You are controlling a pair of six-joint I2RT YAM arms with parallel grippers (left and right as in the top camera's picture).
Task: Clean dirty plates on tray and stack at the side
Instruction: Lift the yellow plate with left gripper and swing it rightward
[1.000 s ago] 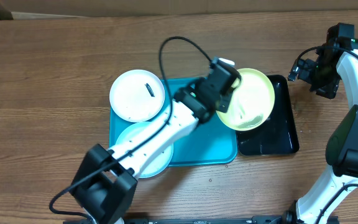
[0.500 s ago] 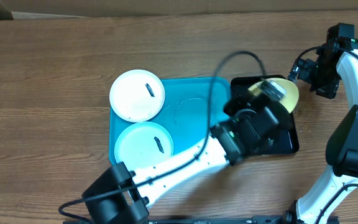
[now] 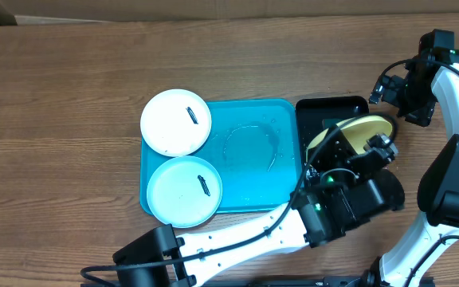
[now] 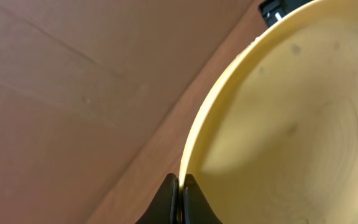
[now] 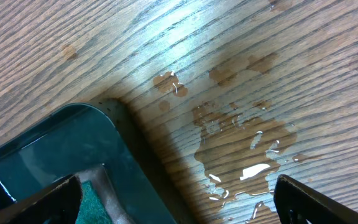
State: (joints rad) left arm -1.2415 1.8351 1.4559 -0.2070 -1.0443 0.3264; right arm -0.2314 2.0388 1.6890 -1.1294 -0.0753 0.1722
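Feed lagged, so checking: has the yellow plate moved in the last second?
Yes. The left pincer carried the yellow plate right, off the blue tray's edge; it now hangs tilted over the black tray.

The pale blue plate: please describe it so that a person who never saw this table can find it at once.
Find the large turquoise tray in the middle of the wooden table. Two plates lie at its left end; the pale blue plate is at the near corner, toward the robot bases. Unlike the white plate behind it, it is faintly blue.
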